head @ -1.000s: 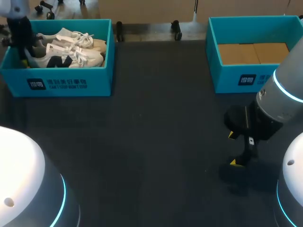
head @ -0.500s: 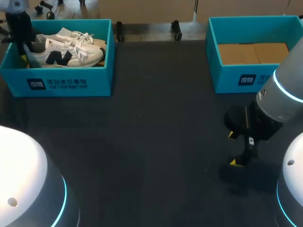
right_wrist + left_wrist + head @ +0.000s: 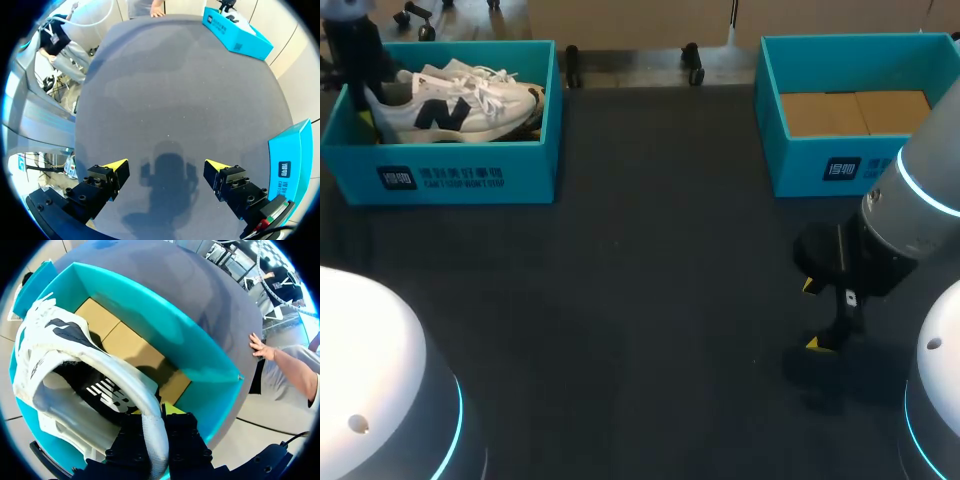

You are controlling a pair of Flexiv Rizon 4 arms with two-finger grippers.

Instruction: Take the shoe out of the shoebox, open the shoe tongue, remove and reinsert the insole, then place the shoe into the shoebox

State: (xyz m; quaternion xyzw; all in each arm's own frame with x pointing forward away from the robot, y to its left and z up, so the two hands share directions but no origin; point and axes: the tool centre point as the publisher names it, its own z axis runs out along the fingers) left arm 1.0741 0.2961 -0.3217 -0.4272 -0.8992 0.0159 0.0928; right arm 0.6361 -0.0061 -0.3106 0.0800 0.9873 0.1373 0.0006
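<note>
Your left gripper [image 3: 159,412], clamped on the shoe [image 3: 455,100] at its heel collar, is lifting it higher in the shoebox [image 3: 470,175], while your right gripper [image 3: 166,163] is hanging spread apart over the bench [image 3: 650,280].

My head camera sits high and behind, looking down over the whole surface [image 3: 650,300], with the left shoebox [image 3: 470,175] and right shoebox [image 3: 840,165] at its far side. My left wrist camera peers into the left shoebox, tight against the shoe [image 3: 65,340]. My right wrist camera hangs low over the surface, facing that same box far off.
</note>
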